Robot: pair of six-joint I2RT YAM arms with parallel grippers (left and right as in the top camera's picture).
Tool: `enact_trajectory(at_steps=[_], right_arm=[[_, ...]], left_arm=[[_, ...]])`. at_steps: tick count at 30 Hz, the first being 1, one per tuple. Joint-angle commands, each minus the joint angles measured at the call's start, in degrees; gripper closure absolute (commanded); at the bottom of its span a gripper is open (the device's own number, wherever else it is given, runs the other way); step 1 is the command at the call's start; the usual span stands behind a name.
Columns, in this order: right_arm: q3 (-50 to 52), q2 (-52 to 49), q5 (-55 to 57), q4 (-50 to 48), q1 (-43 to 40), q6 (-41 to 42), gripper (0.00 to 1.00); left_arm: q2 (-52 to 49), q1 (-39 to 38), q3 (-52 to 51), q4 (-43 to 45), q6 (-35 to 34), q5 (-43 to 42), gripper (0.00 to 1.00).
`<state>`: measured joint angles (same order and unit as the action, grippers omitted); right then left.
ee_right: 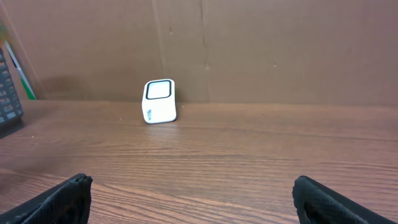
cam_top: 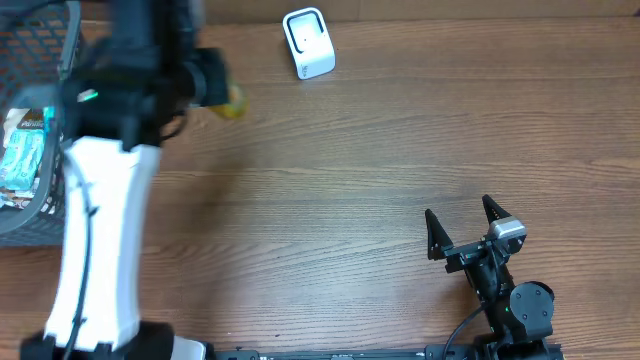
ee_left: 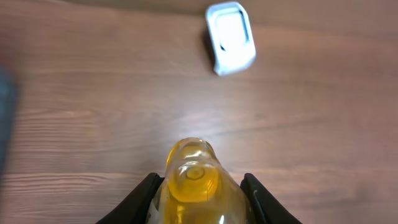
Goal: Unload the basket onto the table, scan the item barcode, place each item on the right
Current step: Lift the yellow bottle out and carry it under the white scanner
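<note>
counted up: two arms, two hands, one white scanner (cam_top: 308,42), one yellow item (ee_left: 193,180), and one dark mesh basket (cam_top: 35,45) holding packets (cam_top: 22,165), all on one wooden table (cam_top: 350,170). the left hand (ee_left: 202,196) is clamped on the yellow item, a finger pressed to each side. it hangs over the far left of the table, just beside the basket and apart from the scanner. the right hand (cam_top: 458,222) sits near the front right, fingers spread wide with nothing between them.

from overhead the left arm covers most of the item, so only a small yellow edge peeks out, and that hand is blurred. the picture's edge cuts off the basket, and i cannot count its packets.

the left wrist view alone shows the item well: clear, amber and rounded, its lower part cut off. what kind of thing it is i cannot tell. the right wrist view alone shows the scanner standing upright with its dark-rimmed window, a brown wall behind it and a sliver of basket at the left. it catches only a blurred bit of the item.
</note>
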<state>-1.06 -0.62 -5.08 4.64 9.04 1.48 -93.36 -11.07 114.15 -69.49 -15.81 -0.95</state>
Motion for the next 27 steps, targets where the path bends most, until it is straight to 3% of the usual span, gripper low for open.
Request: enact_trajectory(at_steps=[1,11,17,27], right_arm=[[0.61,0.46,0.52,-0.22,-0.17,-0.24,0.00],[0.61,0.46,0.52,-0.22,-0.17,-0.24,0.00],[0.61,0.46,0.52,-0.22,-0.17,-0.24,0.00],[0.61,0.46,0.52,-0.22,-0.17,-0.24,0.00]], left_arm=[[-4.76,-7.48,0.26,0.22,-5.84,3.17,0.76],[-17.81,-24.74,0.26,3.78,-21.57,10.19,0.71],[-23.65,-32.33,0.26,4.26,-31.28,18.91,0.74],[-28.92,-37.20,0.26,8.52,-33.16,20.87,0.73]])
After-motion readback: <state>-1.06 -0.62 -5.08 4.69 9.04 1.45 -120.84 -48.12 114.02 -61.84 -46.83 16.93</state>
